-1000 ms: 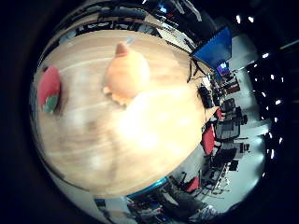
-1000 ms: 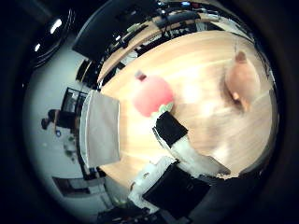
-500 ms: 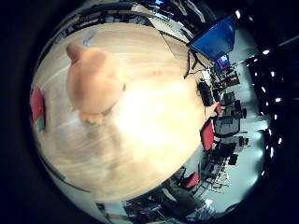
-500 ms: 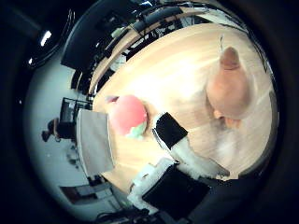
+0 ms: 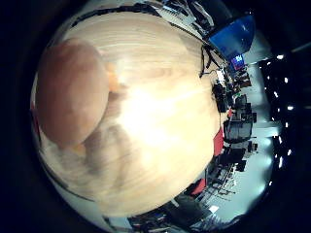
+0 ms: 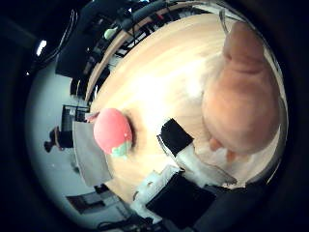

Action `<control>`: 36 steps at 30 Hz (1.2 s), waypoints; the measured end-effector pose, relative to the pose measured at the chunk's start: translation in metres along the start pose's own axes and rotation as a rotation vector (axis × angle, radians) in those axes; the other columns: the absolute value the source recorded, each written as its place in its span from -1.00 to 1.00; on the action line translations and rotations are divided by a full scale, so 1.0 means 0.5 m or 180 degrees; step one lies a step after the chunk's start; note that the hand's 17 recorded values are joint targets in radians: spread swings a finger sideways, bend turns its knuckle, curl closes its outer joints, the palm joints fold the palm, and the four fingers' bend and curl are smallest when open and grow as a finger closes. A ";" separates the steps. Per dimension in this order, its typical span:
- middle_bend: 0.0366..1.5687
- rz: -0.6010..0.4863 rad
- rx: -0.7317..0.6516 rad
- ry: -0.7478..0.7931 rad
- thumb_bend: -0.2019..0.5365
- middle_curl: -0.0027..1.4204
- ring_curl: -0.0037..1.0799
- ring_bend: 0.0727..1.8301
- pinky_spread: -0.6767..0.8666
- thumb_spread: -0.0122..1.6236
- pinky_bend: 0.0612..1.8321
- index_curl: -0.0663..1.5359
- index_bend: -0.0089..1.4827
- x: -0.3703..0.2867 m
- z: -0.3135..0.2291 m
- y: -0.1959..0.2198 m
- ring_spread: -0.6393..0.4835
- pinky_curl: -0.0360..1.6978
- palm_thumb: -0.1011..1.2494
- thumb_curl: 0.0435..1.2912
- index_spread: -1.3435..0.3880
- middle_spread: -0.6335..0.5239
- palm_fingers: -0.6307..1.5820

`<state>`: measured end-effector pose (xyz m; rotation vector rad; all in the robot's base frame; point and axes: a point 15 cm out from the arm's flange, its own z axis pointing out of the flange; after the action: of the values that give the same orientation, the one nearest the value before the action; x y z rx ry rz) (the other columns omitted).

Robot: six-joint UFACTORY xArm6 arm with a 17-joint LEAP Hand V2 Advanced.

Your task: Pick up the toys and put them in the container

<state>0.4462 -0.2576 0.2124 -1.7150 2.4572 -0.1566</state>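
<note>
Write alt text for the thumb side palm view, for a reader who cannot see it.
An orange plush toy fills much of the view, close to the palm, on a wooden table. A red strawberry toy lies farther off, and one finger of the hand reaches in.

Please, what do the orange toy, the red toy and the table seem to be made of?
The orange toy looks like soft plush: rounded, matte, without hard edges. The red toy, with a green part at one end, also seems soft and matte, perhaps plush or foam. The table looks like light wood or wood laminate, with visible grain lines.
</note>
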 end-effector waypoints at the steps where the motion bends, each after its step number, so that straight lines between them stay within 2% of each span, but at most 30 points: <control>1: -0.81 0.0006 -0.0020 -0.0002 -0.51 -0.51 -0.48 -0.53 0.25 0.34 -0.50 -0.62 -0.82 0.003 0.008 -0.001 0.05 -0.58 -0.30 -0.62 0.07 -0.05 -0.15; 11: -0.73 0.0014 -0.0255 -0.0050 -0.50 -0.49 -0.32 -0.13 -0.14 0.32 -0.12 -0.71 -0.91 0.016 0.063 0.014 -0.28 -0.50 -0.26 -0.61 0.07 -0.16 0.01; 15: -0.55 0.0020 -0.0293 -0.0060 -0.46 -0.43 -0.22 0.09 -0.47 0.33 0.15 -0.78 -0.92 0.019 0.074 0.019 -0.44 -0.42 -0.15 -0.58 0.07 -0.33 0.16; 18: -0.41 0.0027 -0.0304 -0.0064 -0.38 -0.36 -0.15 0.18 -0.61 0.36 0.23 -0.79 -0.84 0.018 0.077 0.020 -0.51 -0.39 0.03 -0.55 0.05 -0.46 0.27; 27: -0.16 0.0017 -0.0309 -0.0066 -0.04 -0.21 -0.07 0.24 -0.77 0.41 0.16 -0.71 -0.70 0.014 0.079 0.020 -0.52 -0.39 0.57 -0.44 -0.01 -0.66 0.49; 36: -0.15 0.0043 -0.0242 -0.0040 -0.08 -0.14 -0.05 0.21 -0.82 0.39 0.11 -0.55 -0.50 0.036 0.061 0.017 -0.51 -0.39 0.73 -0.40 -0.07 -0.71 0.59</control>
<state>0.4375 -0.2717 0.1802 -1.7229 2.4957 -0.0512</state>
